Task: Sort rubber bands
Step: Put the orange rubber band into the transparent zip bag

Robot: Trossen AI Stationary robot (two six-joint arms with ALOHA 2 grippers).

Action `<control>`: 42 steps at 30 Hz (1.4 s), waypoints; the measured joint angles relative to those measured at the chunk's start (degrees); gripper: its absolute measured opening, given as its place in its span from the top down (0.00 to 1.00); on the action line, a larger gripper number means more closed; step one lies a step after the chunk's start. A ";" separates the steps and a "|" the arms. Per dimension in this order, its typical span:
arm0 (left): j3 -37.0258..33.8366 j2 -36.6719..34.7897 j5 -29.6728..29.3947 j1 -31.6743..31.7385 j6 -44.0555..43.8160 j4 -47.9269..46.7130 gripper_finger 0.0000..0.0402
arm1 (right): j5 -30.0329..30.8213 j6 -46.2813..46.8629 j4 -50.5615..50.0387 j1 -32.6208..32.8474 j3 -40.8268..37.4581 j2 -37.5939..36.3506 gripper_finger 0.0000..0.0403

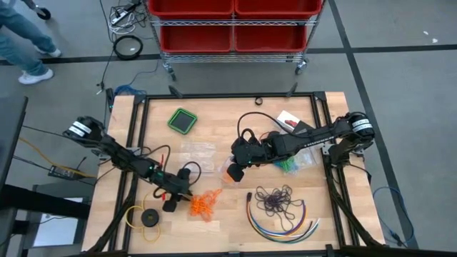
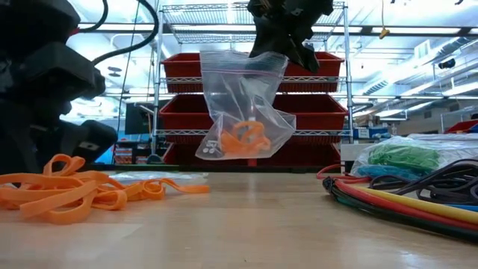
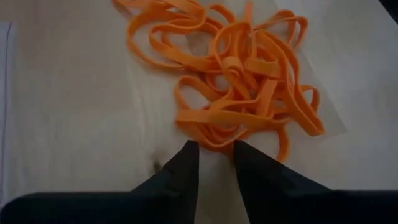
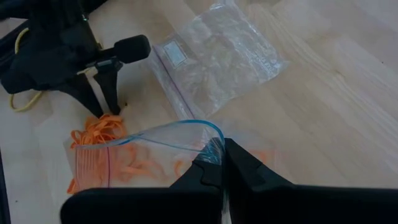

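A: What's hard to see?
B: In the low view the left arm is just a dark blur, cut off at the edge. Contents of the held bag (image 2: 243, 112) partly hazy thru the plastic – orange loops plus sth small and pale, can't tell what.

A: Grippers?
B: Left gripper (image 3: 216, 149) sits low at the near edge of the orange rubber bands (image 3: 239, 74), jaws a narrow gap apart, tips on the wood; can't tell if a band is caught. Right gripper (image 4: 219, 163) is clamped shut on the bag's blue-lined top edge, bag hanging clear of the table (image 1: 221, 125).

A: Materials?
B: Bands flat, thin, floppy, tangled in a loose heap on pale wood. Bag clear, crinkly, zip-top.

A: Other stuff?
B: Empty clear bag (image 4: 214, 59) lying flat nearby. Green bands (image 2: 403, 158) bagged by the right arm, dark purple bands (image 1: 277, 200) inside the curve of the multicolour cables (image 1: 282, 227). Yellow ring w/ black disc (image 1: 146, 216) just beside the left gripper. Green square pad (image 1: 183, 120) farther back.
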 joint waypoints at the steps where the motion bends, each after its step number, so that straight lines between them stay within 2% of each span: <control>1: 0.31 0.32 0.02 0.00 0.17 -0.20 0.73 | 0.02 0.00 0.02 0.00 0.00 0.00 1.00; 5: 1.25 0.72 -0.70 0.00 0.65 -1.71 0.79 | 0.02 -0.34 0.00 0.00 0.00 0.00 1.00; 9: 2.08 -0.15 -2.20 0.00 4.38 -3.94 0.96 | 0.02 -0.37 0.00 0.00 0.00 0.00 1.00; 10: 2.69 -0.44 -3.43 0.01 5.33 -5.12 0.97 | 0.02 -0.37 0.02 0.00 0.00 0.00 1.00; 16: 10.39 -4.05 -18.03 0.89 14.21 -16.39 0.99 | 0.02 -0.35 0.00 0.00 0.00 0.00 1.00; 18: 12.97 -5.02 -21.25 1.69 16.34 -19.18 0.99 | 0.02 -0.35 0.01 0.00 0.00 0.00 1.00; 20: 15.45 -5.72 -21.26 2.58 18.54 -20.95 0.99 | 0.02 -0.35 -0.02 0.00 0.00 0.00 1.00; 23: 18.14 -6.19 -17.48 3.89 20.05 -25.42 1.00 | 0.04 -0.53 0.00 0.06 0.00 0.00 1.00; 25: 18.66 -6.11 -17.14 4.39 19.99 -27.39 1.00 | 0.04 -0.69 -0.02 0.07 0.00 0.00 1.00; 33: 21.21 -7.19 -17.54 4.29 20.49 -27.37 1.00 | 0.01 -0.42 -0.04 0.09 0.00 0.00 1.00; 37: 26.59 -7.74 -17.88 3.34 24.69 -27.01 1.00 | -0.21 0.70 -0.07 0.00 0.00 0.00 1.00; 42: 33.63 -7.57 -21.08 3.56 30.12 -28.18 1.00 | -1.69 2.21 -0.01 -0.30 0.00 0.00 1.00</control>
